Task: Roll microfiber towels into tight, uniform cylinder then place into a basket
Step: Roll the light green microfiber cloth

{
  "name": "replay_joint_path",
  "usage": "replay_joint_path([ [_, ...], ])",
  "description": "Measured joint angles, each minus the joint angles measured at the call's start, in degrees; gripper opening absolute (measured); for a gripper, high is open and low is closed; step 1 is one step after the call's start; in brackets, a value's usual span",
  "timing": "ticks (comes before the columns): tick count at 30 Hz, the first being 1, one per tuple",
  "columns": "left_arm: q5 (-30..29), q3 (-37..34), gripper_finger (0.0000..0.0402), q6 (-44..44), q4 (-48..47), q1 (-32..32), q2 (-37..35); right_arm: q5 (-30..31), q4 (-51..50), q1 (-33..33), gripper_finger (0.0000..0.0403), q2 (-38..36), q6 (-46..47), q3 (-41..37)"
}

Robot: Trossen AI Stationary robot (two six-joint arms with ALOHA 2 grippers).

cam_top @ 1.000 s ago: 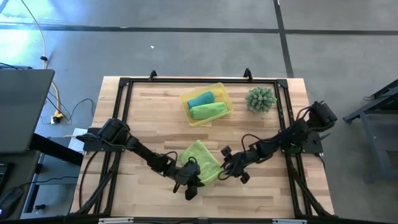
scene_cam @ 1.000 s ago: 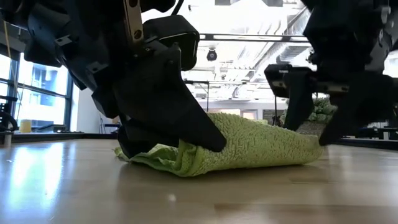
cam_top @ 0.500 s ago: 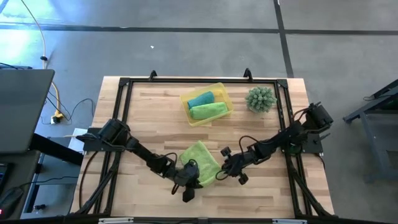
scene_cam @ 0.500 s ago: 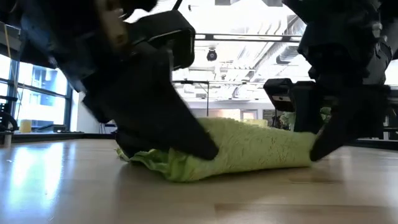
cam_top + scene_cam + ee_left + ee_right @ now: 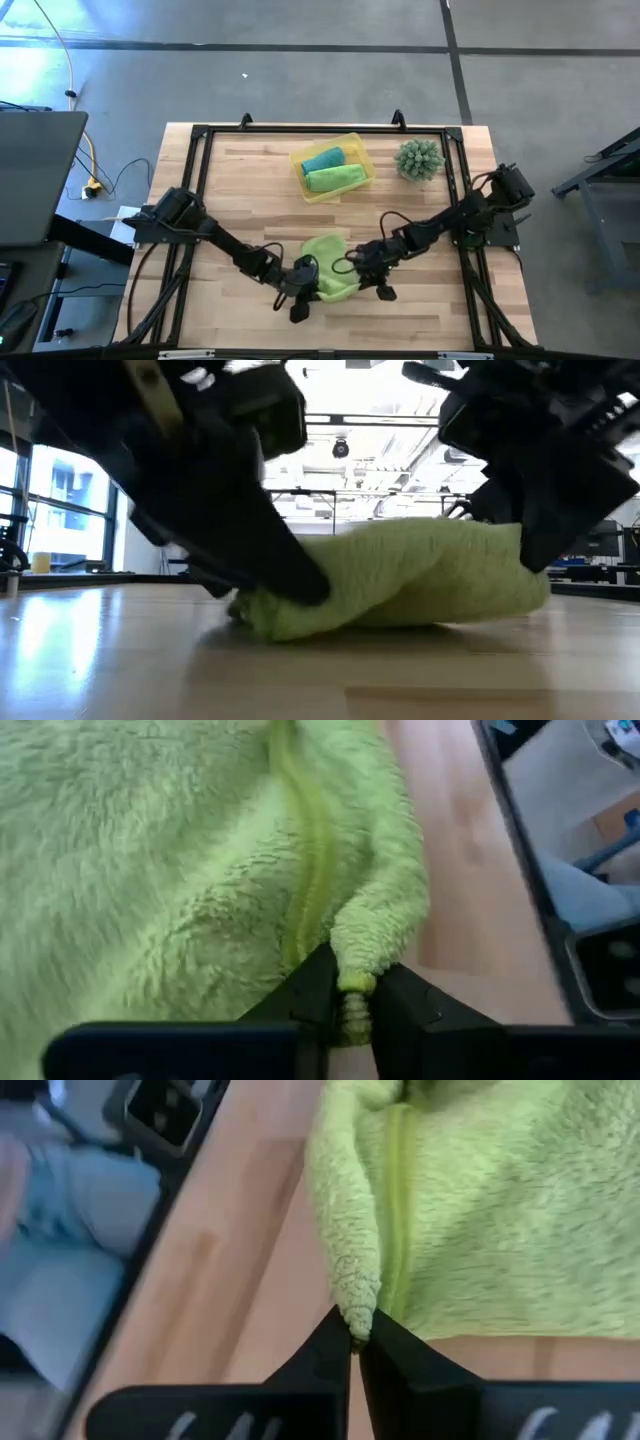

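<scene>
Both hands (image 5: 335, 280) pinch the bunched, fluffy lime-green towel (image 5: 326, 262) by its corners.

We see 2 arms reaching in low over the near middle of the table, elbows bent, wrists angled toward each other. Left gripper (image 5: 305, 290) sits low at the table surface, its fingers (image 5: 315, 990) nipped on a corner of the lime-green towel (image 5: 328, 268). Right gripper (image 5: 368, 275) mirrors it from the other side, fingers (image 5: 325, 1350) pinched tight on the towel's opposite corner. Both wrists tilt downward.
</scene>
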Motion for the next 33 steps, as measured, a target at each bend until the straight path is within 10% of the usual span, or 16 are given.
replay_joint_path([
  [8,-0.25,0.15,0.0101,0.60,-5.93,-3.62,-5.18,-0.34,-2.03,-2.57,0.0001,1.03,17.36,0.39],
  [33,-9.65,0.26,0.0122,-0.96,-7.01,-5.44,-2.10,-0.61,4.61,-2.83,0.0001,9.18,17.36,0.61],
])
